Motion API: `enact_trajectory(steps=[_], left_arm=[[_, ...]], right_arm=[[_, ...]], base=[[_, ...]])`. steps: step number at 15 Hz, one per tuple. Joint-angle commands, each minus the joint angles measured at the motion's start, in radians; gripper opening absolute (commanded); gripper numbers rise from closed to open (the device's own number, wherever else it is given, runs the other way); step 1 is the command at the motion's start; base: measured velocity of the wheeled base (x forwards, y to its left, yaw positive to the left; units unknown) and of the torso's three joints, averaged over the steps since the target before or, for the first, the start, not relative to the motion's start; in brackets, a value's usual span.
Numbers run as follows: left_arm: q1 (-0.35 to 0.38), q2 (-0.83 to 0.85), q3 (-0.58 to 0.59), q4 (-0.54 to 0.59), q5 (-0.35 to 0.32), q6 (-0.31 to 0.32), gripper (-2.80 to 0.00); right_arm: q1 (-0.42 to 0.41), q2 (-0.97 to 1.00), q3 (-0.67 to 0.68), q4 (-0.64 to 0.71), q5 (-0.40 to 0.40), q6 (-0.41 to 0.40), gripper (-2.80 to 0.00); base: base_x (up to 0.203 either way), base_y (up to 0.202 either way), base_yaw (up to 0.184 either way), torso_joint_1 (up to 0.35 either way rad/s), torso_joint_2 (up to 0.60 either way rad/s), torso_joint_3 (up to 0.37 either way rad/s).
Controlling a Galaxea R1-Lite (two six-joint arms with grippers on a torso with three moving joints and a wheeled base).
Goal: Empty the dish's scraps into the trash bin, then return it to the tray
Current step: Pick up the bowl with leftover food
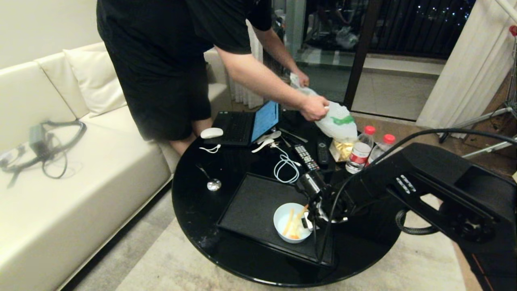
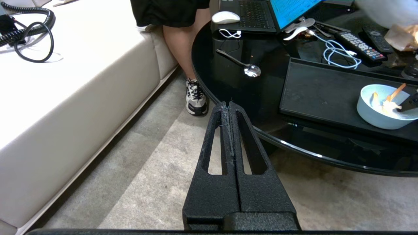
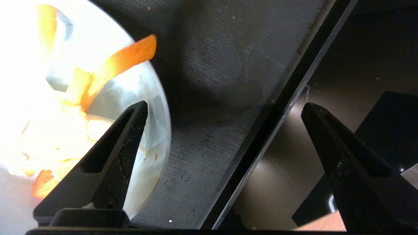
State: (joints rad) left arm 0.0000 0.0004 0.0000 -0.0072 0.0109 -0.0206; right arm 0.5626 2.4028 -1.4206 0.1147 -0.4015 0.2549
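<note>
Right fingers (image 3: 130, 143) spread wide across dish (image 1: 291, 222) rim, nothing pinched.
One tip sits over scraps (image 1: 297, 222), the other beyond the tray (image 1: 250, 206) edge; closing crookedly risks tipping the dish, spilling onto tabletop (image 1: 202, 202). Left fingers (image 2: 228, 130) pressed together, idle.

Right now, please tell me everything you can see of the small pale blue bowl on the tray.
The bowl is small, round and smooth, pale blue outside and white inside. It stands upright on the black tray, near the tray's corner toward the robot. It holds thin orange sticks and pale food bits. The right gripper is open, one of its fingers above the bowl's inside, the other beyond the tray's rim.
</note>
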Motion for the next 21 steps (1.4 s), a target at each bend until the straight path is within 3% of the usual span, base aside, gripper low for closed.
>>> enact_trajectory(steps=[1,3,4,21], left_arm=[[0.0,0.0,0.0,0.0,0.0,-0.001,-2.8],[0.0,0.0,0.0,0.0,0.0,-0.001,-2.8],[0.0,0.0,0.0,0.0,0.0,-0.001,-2.8],[0.0,0.0,0.0,0.0,0.0,-0.001,-2.8]], right_arm=[[0.008,0.005,0.0,0.0,-0.002,0.001,0.0],[0.011,0.007,0.0,0.0,-0.002,0.001,0.0],[0.012,0.007,0.0,0.0,-0.002,0.001,-2.8],[0.03,-0.001,0.0,0.005,-0.002,0.004,-2.8]], base=[[0.0,0.0,0.0,0.0,0.0,0.0],[0.0,0.0,0.0,0.0,0.0,0.0],[0.0,0.0,0.0,0.0,0.0,0.0],[0.0,0.0,0.0,0.0,0.0,0.0]])
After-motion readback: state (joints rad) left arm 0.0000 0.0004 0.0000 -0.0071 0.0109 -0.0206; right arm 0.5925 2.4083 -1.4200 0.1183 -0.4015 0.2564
